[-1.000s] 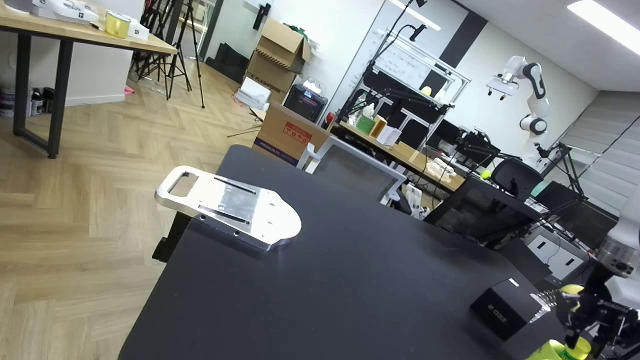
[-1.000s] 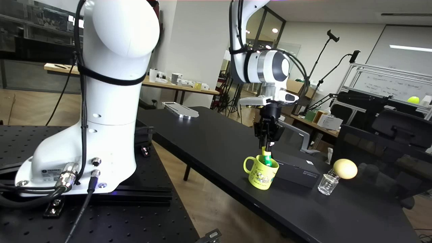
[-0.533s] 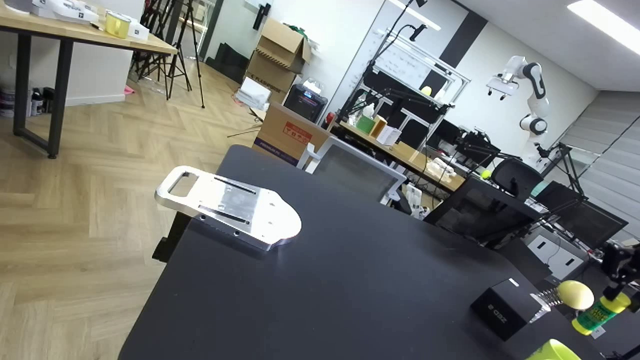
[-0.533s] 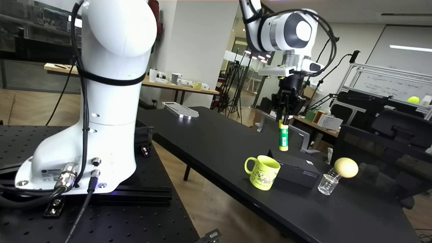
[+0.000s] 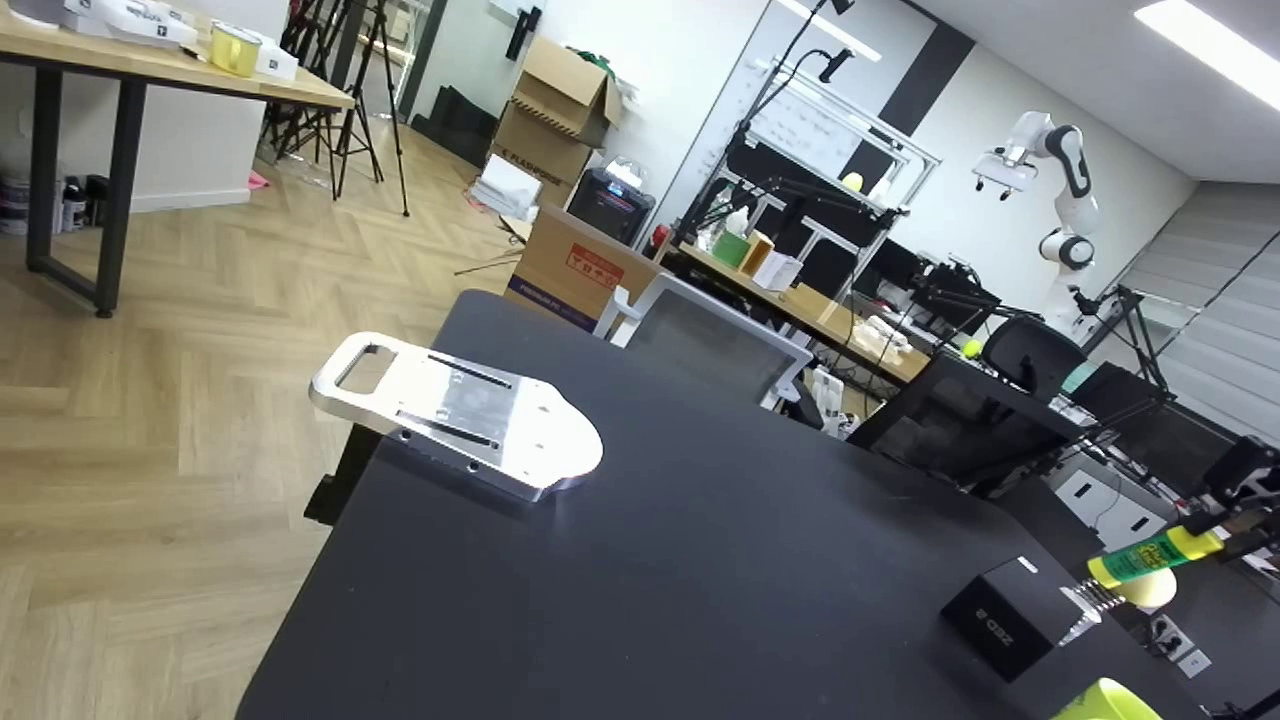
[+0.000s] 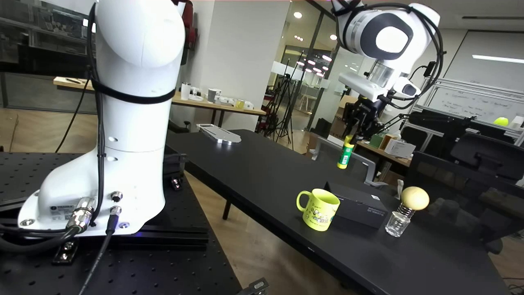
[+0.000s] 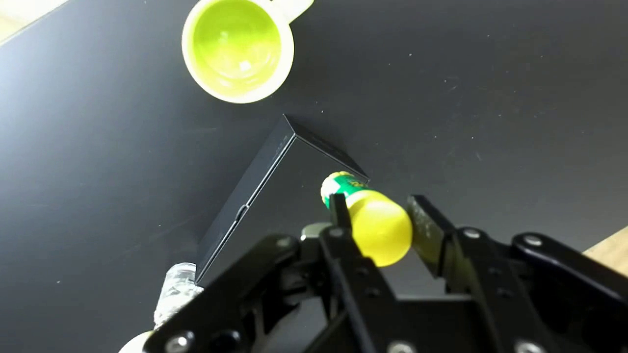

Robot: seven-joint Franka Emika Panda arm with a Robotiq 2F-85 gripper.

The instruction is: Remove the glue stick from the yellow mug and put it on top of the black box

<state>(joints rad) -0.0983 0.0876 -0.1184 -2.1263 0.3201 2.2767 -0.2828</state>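
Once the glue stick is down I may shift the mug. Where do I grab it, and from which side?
Probably by the handle, bringing the gripper down from above, jaws either side of it. The mug stands upright, and its handle juts out sideways, pointing away from the box, so the jaws should have room there.

Lime yellow blazing off the mug, cartoon-printed too, vivid green on the glue stick, yellow at both ends, black on the gripper, black on the box, white-lettered
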